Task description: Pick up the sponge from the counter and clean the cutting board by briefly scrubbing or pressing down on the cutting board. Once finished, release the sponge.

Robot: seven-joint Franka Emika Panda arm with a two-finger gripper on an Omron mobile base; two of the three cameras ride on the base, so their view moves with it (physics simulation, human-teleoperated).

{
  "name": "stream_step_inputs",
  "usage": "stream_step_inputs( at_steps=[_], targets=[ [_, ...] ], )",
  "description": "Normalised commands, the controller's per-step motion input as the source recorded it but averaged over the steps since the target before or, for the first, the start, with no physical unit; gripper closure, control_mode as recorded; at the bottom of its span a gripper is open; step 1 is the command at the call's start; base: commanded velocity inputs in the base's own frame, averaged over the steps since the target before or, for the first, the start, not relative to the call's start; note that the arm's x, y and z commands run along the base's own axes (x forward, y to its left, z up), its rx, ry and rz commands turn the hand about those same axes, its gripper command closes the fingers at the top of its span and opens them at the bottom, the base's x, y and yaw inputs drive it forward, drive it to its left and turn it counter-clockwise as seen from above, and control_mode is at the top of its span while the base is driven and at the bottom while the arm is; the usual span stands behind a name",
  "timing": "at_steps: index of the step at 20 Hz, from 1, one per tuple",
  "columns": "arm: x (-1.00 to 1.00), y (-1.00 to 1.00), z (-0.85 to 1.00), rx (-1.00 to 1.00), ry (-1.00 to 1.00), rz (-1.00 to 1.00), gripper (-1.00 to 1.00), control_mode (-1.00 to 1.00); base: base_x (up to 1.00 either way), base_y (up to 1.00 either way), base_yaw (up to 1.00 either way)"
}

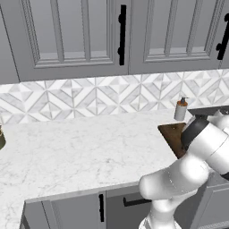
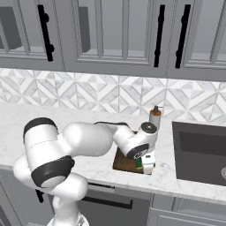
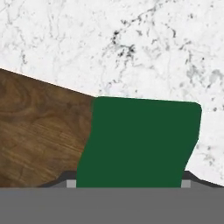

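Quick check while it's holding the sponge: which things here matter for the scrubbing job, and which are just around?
Job: sponge in gripper; cutting board; counter.
Just around: soap dispenser; sink; upper cabinets; tile backsplash.

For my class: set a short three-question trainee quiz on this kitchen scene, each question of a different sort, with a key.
1. True or false: the gripper is shut on the sponge.
2. What does the sponge overlap? A) sink B) cutting board and counter C) backsplash only
3. Fill in: the soap dispenser stands on the counter behind the ____ board.

Key: 1 true; 2 B; 3 cutting
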Motion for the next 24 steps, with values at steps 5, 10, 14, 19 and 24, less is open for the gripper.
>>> stream_step_inputs(
  at_steps=[5, 10, 14, 19, 24],
  targets=[
    [0.29, 0.0, -0.07, 0.0, 0.12, 0.0, 1.0, -1.0, 0.0, 0.0, 0.0],
    [0.03, -0.02, -0.17, 0.02, 0.02, 0.0, 1.0, -1.0, 0.0, 0.0, 0.0],
    [0.0, 0.01, -0.2, 0.0, 0.0, 0.0, 1.0, -1.0, 0.0, 0.0, 0.0],
    [0.0, 0.0, -0.18, 0.0, 0.0, 0.0, 1.0, -1.0, 0.0, 0.0, 0.0],
    [-0.26, -0.07, -0.07, 0.0, 0.0, 0.0, 1.0, -1.0, 0.0, 0.0, 0.0]
  ],
)
